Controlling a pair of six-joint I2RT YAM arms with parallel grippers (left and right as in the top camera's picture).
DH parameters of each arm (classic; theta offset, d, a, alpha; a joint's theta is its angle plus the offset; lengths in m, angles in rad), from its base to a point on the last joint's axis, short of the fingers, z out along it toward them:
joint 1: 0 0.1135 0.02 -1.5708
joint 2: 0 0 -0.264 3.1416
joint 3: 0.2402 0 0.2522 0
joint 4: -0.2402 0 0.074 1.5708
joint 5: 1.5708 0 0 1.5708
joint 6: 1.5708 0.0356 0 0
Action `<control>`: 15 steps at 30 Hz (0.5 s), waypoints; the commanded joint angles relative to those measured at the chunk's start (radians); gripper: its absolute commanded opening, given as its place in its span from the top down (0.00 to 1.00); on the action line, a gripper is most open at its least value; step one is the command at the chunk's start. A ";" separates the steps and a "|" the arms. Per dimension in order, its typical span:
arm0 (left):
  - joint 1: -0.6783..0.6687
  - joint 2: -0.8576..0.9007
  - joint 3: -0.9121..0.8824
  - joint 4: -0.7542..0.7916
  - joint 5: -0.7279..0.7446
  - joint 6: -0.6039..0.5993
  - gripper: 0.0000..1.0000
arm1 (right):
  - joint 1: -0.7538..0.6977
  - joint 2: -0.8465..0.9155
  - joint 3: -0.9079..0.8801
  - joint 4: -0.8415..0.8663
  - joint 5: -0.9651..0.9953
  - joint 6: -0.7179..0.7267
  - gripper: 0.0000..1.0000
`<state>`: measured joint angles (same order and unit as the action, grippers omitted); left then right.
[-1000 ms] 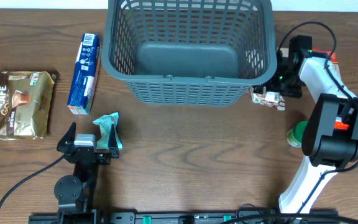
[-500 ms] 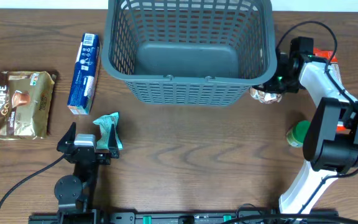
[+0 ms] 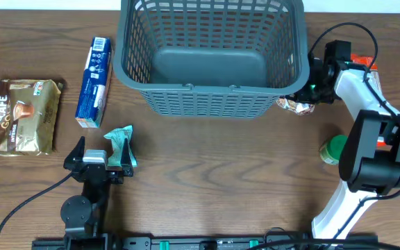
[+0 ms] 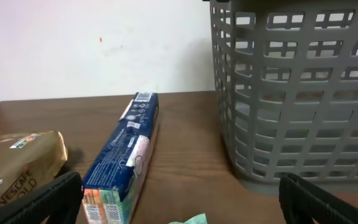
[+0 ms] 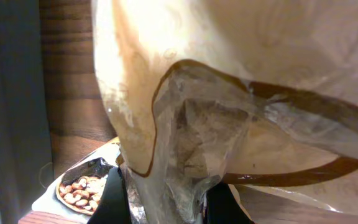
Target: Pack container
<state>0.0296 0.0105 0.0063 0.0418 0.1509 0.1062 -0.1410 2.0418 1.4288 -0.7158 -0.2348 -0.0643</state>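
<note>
Container: the grey-teal slotted basket stands at the far middle of the wooden table. Nothing lies on its solid bottom.
Coffee pouch: a gold-brown pouch lies flat at the far left. It reads "NESCAFE", and a cup is pictured on it.
Blue carton: a long blue box lies between the pouch and the basket, apart from both. It has a barcode on its far end. The rest of its print is too small to read.
Teal packet: a small crumpled packet lies just beside one finger of the left gripper. No writing on it is legible.
Left gripper: the left gripper sits low near the front edge. Its fingers are spread wide and hold nothing.
Right gripper: the right gripper is at the basket's near right corner, outside the wall. Its dark fingers pinch a snack packet.
Snack packet: the beige and clear film packet has a brown band and a picture of nuts. No brand name shows.
Green item: a green round thing is partly hidden by the right arm.
</note>
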 commanded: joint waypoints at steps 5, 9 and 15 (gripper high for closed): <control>-0.004 -0.006 -0.002 0.005 0.003 0.010 0.02 | -0.015 -0.116 -0.034 -0.029 0.156 0.097 0.98; -0.004 -0.006 -0.002 0.005 0.003 0.010 0.02 | -0.023 -0.210 -0.034 -0.044 0.181 0.116 0.98; -0.004 -0.006 -0.002 0.005 0.003 0.010 0.01 | -0.023 -0.373 -0.034 -0.063 0.214 0.148 0.99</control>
<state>0.0296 0.0105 0.0063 0.0418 0.1509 0.1062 -0.1551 1.7447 1.3918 -0.7723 -0.0647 0.0425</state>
